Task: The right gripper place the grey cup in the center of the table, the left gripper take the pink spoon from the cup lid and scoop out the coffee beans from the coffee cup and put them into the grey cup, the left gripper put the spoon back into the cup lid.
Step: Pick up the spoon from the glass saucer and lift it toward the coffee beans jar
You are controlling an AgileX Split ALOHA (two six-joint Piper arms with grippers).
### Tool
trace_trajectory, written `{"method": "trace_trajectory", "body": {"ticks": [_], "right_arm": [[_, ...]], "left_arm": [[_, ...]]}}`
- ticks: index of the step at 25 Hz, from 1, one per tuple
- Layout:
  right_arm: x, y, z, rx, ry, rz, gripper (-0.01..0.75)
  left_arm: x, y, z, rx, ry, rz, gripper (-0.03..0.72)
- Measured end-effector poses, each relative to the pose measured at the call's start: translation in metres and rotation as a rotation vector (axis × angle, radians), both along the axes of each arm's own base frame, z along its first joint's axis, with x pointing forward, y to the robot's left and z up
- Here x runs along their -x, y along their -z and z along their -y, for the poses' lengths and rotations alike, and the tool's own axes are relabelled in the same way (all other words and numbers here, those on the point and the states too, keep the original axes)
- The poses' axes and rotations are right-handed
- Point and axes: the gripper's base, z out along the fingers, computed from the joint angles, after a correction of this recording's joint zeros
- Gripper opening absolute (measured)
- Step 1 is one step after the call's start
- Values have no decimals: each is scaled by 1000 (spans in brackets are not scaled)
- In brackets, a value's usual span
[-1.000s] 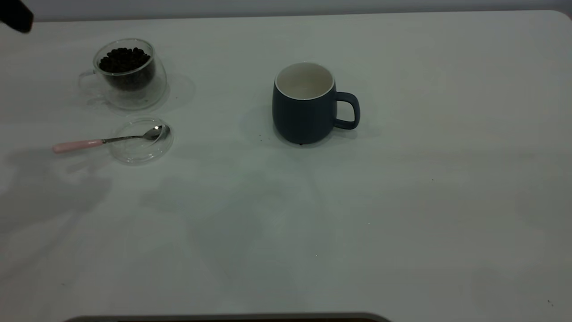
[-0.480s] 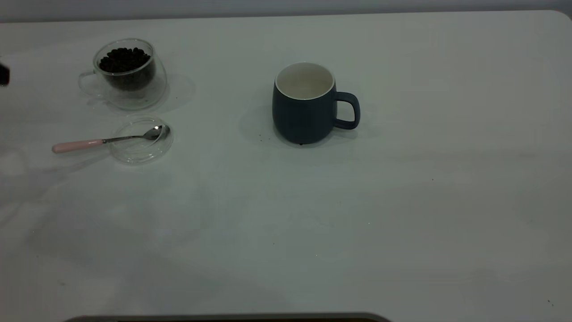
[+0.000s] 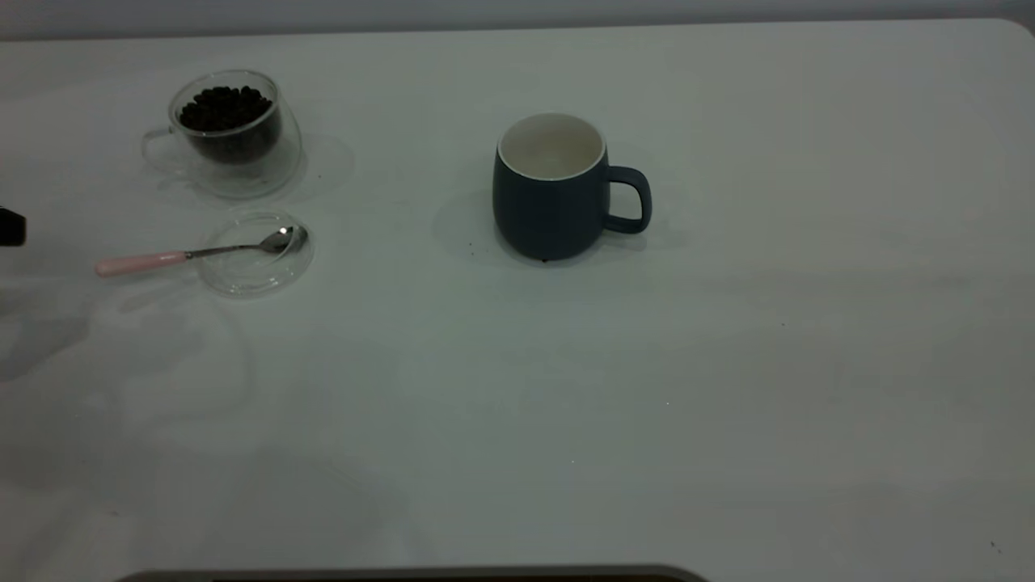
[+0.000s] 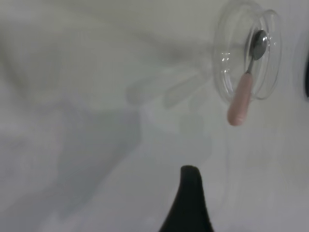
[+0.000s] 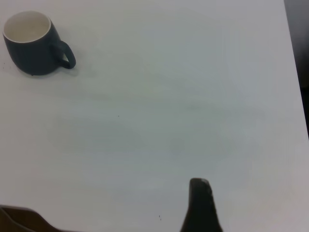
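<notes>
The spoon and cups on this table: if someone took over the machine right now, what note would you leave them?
Left tool: at the table's left edge, near the pink spoon, holding nothing.
Right tool: pulled back, far from the grey cup, holding nothing.
Done: grey cup stands upright near the centre, empty inside.
Spoon: bowl rests in the cup lid, handle sticking out over the table.
Coffee cup: behind the lid, coffee beans inside.
Left: pick up spoon, scoop beans into grey cup, return spoon to lid.

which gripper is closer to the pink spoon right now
Left. The left gripper sits at the table's left edge, just beyond the pink spoon handle. The right gripper is out of the exterior view, far beyond the grey cup.
</notes>
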Motion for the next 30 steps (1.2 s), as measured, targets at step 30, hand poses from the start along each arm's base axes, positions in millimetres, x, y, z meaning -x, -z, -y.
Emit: {"method": "trace_trajectory", "body": {"ticks": [30], "right_arm": [[0, 0, 0, -1, 1, 0, 591]], "left_arm": [[-26, 44, 53, 101, 15, 68, 638]]}}
